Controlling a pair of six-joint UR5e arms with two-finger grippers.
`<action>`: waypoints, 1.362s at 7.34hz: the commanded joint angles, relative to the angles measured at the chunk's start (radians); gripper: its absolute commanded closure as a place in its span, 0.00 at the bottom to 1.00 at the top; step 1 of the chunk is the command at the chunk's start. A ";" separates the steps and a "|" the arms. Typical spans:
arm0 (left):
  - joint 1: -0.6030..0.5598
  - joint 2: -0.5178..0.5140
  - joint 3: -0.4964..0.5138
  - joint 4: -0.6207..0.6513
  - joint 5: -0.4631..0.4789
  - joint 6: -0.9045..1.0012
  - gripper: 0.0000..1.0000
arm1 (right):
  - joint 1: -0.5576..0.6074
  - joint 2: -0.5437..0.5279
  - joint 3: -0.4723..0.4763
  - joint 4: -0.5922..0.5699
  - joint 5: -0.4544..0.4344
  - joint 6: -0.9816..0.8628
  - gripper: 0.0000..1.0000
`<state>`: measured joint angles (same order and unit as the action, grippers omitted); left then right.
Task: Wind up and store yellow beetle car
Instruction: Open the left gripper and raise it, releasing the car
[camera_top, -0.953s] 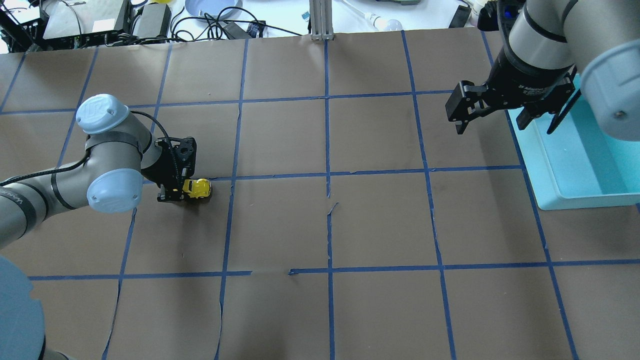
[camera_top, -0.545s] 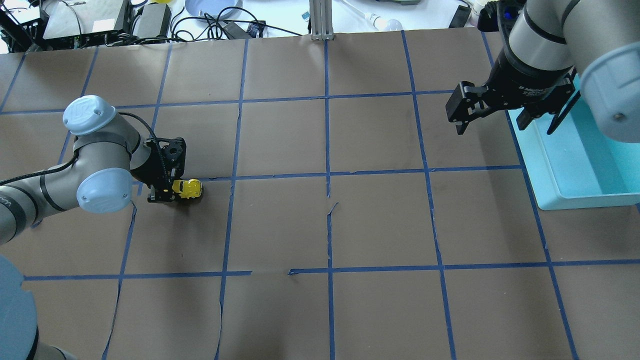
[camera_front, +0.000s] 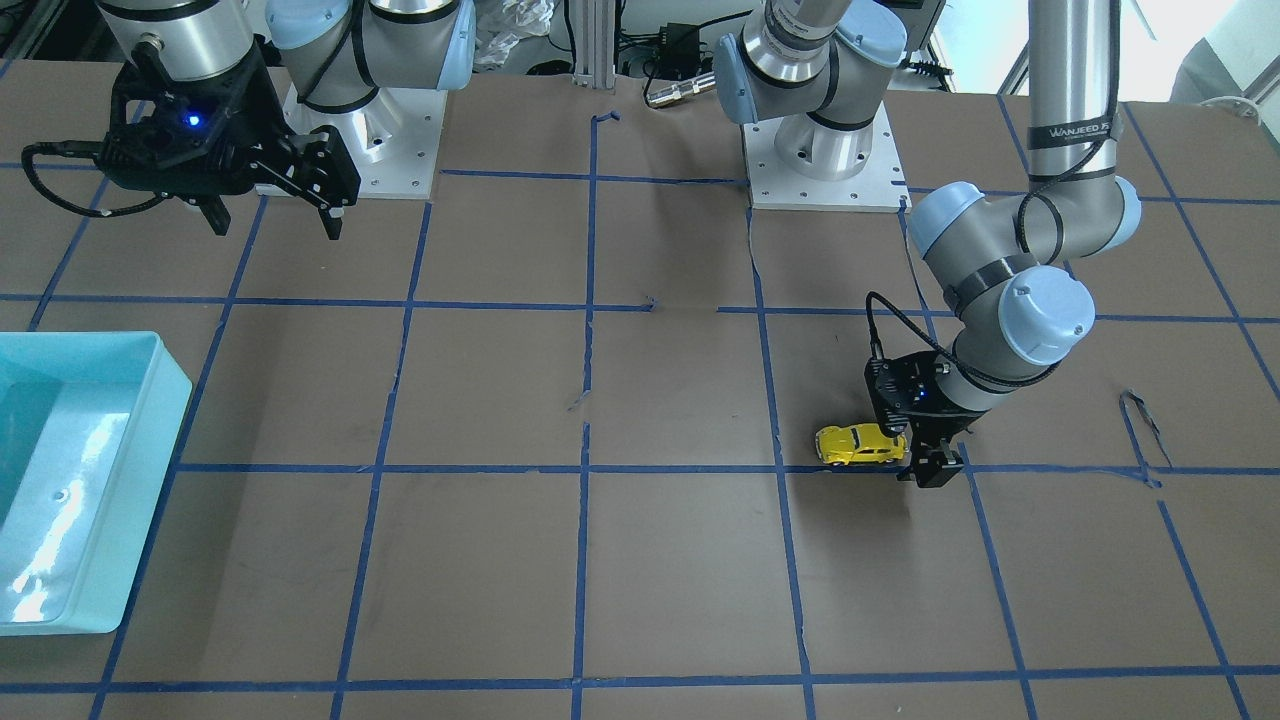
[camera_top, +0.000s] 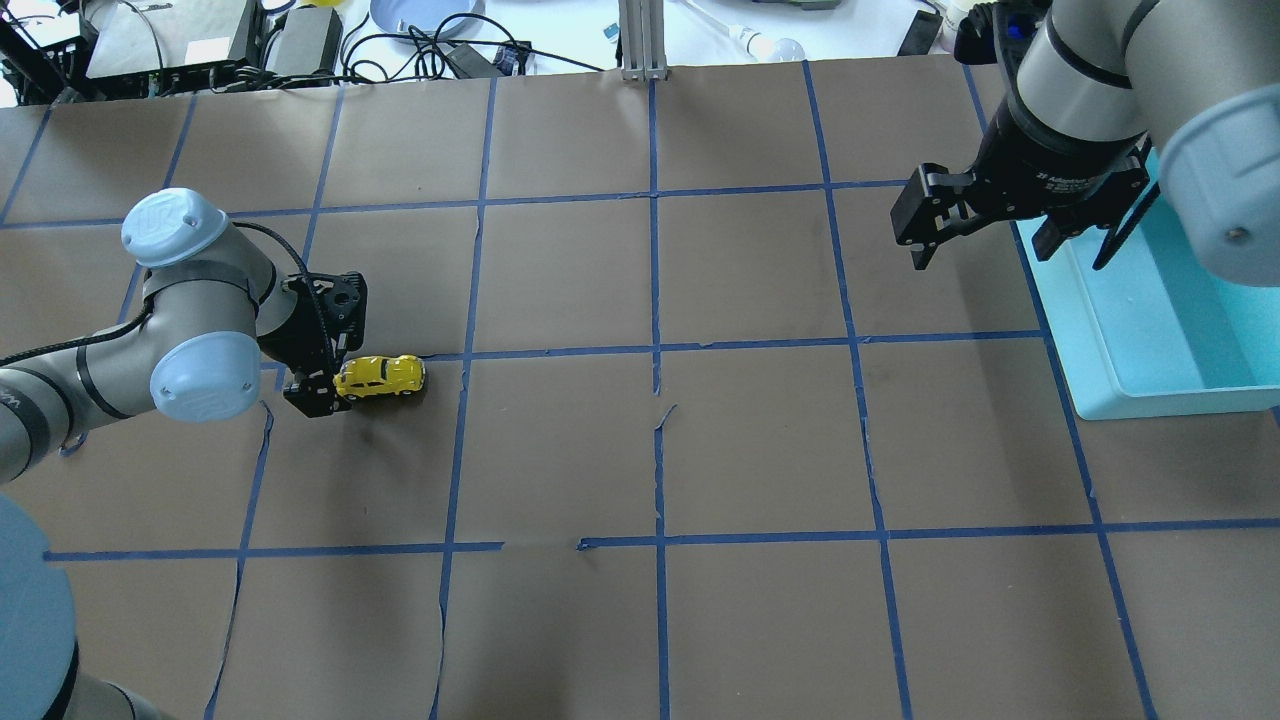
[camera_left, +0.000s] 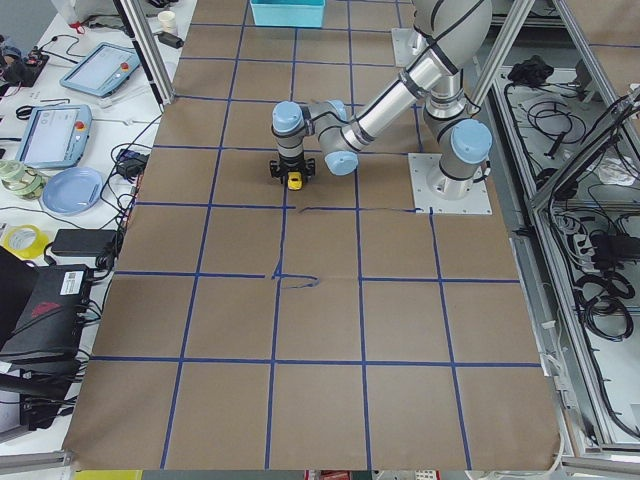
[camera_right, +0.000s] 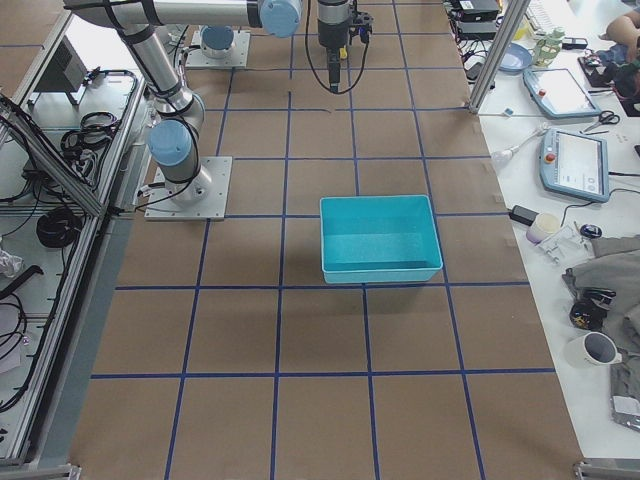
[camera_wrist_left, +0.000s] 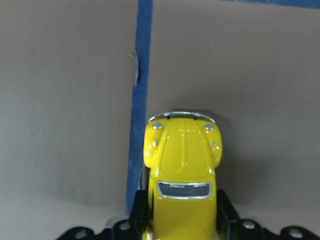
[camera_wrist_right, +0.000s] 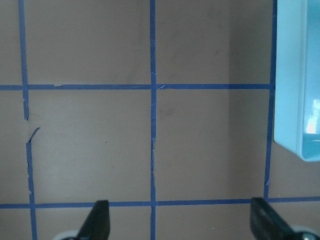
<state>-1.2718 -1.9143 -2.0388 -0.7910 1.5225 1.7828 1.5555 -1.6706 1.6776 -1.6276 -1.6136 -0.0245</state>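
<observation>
Yellow beetle car (camera_top: 380, 375) juts farther — wrist alone shows left tool (camera_top: 330, 385) flanking.

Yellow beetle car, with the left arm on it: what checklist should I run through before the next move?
1. Hold: the left gripper has its fingers opening on both sides of the yellow beetle car at its rear, not clamping it: no hold.
2. Car upright, wheels down on the table: ok.
3. Paper ahead of the car's nose is bare: ok.
4. Right gripper open, near the teal bin: ok.
5. Room in the bin: ok, nothing seen in it.
6. Spring wound: cannot tell.
</observation>
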 joint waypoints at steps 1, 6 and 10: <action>0.000 0.003 0.002 -0.002 0.001 -0.003 0.01 | 0.000 0.000 0.001 0.000 0.001 0.000 0.00; -0.179 0.125 0.180 -0.297 0.002 -0.407 0.01 | -0.003 0.029 0.002 0.008 -0.020 -0.014 0.00; -0.303 0.198 0.393 -0.534 0.001 -1.009 0.00 | -0.012 0.068 0.001 -0.006 -0.017 -0.234 0.00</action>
<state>-1.5547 -1.7404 -1.6791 -1.3012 1.5234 0.9830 1.5455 -1.6096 1.6784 -1.6290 -1.6316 -0.1436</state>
